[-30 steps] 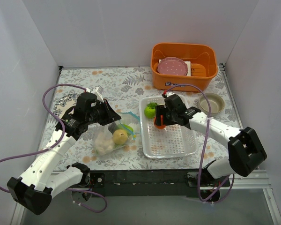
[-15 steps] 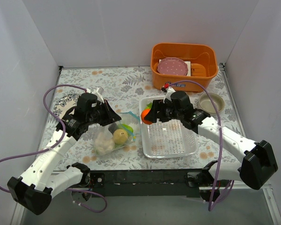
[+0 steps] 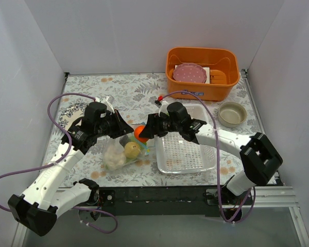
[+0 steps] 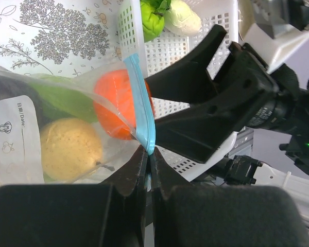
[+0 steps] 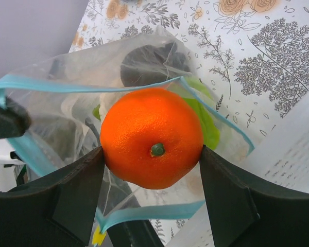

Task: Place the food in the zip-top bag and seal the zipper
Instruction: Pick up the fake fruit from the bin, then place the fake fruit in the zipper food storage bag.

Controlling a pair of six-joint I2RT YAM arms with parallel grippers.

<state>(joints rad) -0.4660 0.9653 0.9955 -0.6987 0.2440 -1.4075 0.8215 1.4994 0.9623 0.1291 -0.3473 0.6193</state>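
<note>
Right wrist: orange (image 5: 151,136) at bag (image 5: 56,108) mouth

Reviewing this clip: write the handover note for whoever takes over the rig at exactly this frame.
Left gripper: shut on the zipper, holding the bag mouth open.
Right gripper: shut on the orange, which is at the bag's mouth and not yet released.
In the bag: lemon and a dark fruit, among others.
In the tray: green pepper and cabbage.
Left to do: drop the orange in, bag those two, seal the zipper.
</note>
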